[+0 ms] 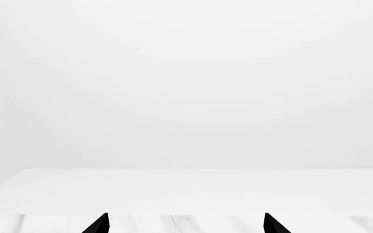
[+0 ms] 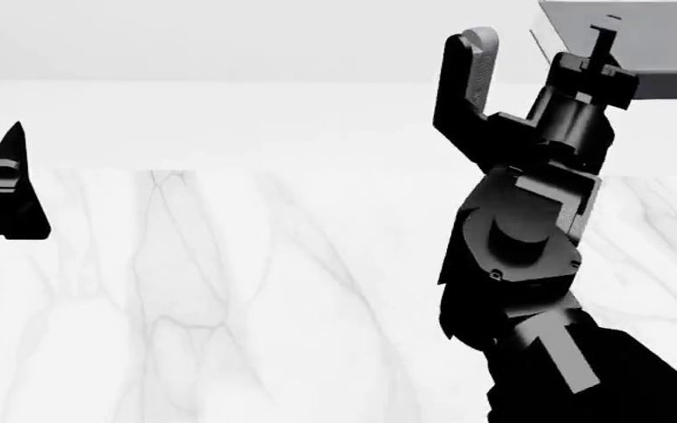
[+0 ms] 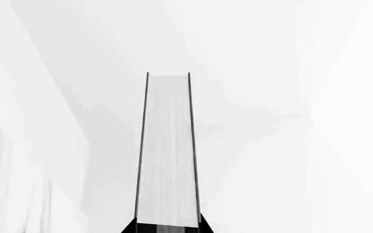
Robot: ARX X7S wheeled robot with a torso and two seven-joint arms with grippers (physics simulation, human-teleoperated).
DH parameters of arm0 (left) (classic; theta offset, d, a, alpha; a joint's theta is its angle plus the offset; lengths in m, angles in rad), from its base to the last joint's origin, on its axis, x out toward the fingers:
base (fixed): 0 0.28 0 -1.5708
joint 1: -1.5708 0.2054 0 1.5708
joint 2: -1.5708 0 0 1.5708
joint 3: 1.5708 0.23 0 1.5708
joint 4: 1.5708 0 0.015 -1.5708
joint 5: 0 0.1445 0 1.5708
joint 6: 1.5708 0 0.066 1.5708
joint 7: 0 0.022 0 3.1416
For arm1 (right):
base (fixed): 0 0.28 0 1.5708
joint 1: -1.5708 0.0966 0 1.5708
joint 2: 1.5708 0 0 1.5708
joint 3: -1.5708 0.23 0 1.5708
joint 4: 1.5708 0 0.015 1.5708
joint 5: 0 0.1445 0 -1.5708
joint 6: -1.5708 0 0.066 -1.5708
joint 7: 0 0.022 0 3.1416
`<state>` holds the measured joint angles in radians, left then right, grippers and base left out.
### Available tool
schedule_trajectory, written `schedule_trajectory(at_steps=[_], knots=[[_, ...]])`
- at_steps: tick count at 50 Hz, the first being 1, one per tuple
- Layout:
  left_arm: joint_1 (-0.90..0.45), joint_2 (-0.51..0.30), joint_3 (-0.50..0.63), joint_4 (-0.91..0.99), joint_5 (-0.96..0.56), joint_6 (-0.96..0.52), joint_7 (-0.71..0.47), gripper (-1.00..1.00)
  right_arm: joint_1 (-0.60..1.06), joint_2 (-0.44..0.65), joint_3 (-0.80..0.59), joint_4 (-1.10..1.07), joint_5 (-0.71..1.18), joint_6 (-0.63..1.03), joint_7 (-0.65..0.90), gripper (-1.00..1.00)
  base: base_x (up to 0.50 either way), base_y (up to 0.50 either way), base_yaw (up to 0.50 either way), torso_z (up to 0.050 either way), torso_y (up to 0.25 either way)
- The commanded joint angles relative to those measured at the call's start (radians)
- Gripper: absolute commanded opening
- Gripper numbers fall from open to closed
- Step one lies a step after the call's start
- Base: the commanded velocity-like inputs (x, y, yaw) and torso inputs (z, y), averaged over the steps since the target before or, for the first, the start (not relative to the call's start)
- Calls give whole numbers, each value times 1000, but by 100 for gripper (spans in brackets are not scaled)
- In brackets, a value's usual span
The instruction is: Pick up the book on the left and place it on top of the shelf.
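My right gripper [image 3: 167, 228] was clamped on the book [image 3: 167, 150], held high over the table's [image 2: 197, 291] far right corner; it looked stiff, thin and light, best pinched across its covers; my left gripper [image 1: 185, 224] was spread wide, holding nothing.

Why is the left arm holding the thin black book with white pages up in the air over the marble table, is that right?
Not the left arm. The right gripper holds the thin black book with white page edges up over the white marble table; the head view shows it. The left gripper is empty.
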<state>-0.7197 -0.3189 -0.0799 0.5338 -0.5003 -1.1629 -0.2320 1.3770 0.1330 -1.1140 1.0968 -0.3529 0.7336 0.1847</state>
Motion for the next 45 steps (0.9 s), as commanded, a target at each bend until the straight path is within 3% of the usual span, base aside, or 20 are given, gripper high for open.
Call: schedule_trajectory(at_steps=[1, 9, 16, 45], knots=[[1, -2, -3, -2, -5, 3, -2, 100, 97, -9, -241, 212, 31, 99, 69, -100, 0, 0, 0, 0, 0], [2, -5, -2, -6, -7, 7, -3, 100, 111, 31, -419, 212, 233, 211, 40, -100, 0, 0, 0, 0, 3], [7, -7, -5, -9, -10, 14, -3, 100, 113, 72, -490, 212, 320, 313, 22, -100, 0, 0, 0, 0, 1], [40, -18, -15, -18, -18, 39, -4, 100, 67, 225, -482, 212, 356, 517, 53, -100, 0, 0, 0, 0, 1]])
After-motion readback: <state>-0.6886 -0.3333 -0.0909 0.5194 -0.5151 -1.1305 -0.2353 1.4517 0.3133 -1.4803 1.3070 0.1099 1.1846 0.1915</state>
